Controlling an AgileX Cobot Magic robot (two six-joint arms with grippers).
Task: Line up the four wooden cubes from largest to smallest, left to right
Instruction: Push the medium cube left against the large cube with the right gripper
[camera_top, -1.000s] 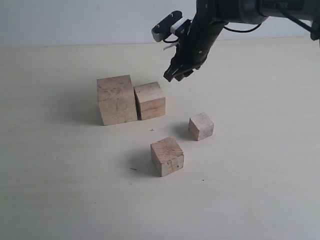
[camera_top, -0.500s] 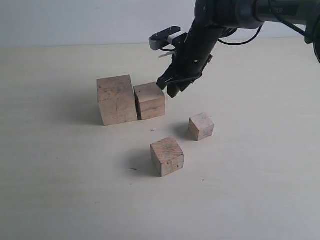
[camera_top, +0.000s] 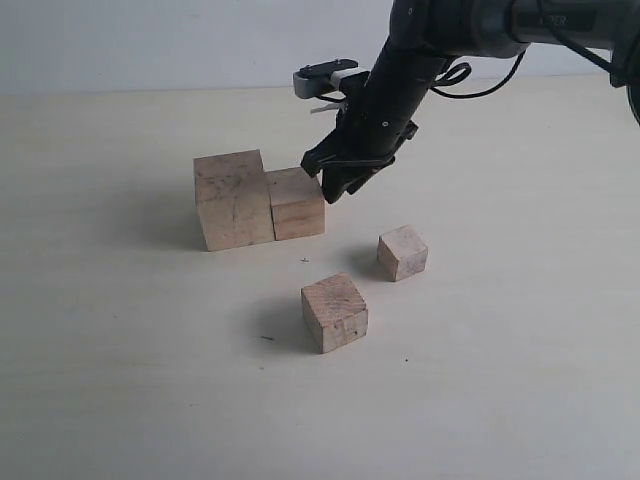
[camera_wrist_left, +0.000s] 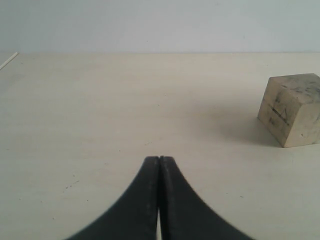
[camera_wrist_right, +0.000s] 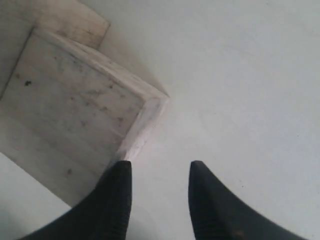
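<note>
beside the second-largest cube (camera_top: 297, 203), flush against the largest cube (camera_top: 233, 200) on the table (camera_top: 120, 350), the right hand (camera_top: 330, 188) hangs parted and empty; push squarely on its side face so the row ends up straight.

- The exterior view is bright, even and diffuse; the pale table (camera_top: 500, 400) looks slightly washed out, with no hard glare.
- Soft shadows spread toward 9 o'clock from the largest cube (camera_top: 232, 200), the front cube (camera_top: 334, 312) and the smallest cube (camera_top: 402, 252), so the light comes from about 3 o'clock.
- That view is fairly sharp; the dark specks in the wood are readable.
- In the left wrist view, the left gripper (camera_wrist_left: 159, 161) is a dark, soft-edged silhouette, while the lone cube (camera_wrist_left: 292, 109) is sharper and throws a faint shadow.
- The right wrist view is muted: the table is pale grey, the close cube (camera_wrist_right: 75, 115) is hazy, and the right gripper (camera_wrist_right: 159, 170) is blurred.
</note>
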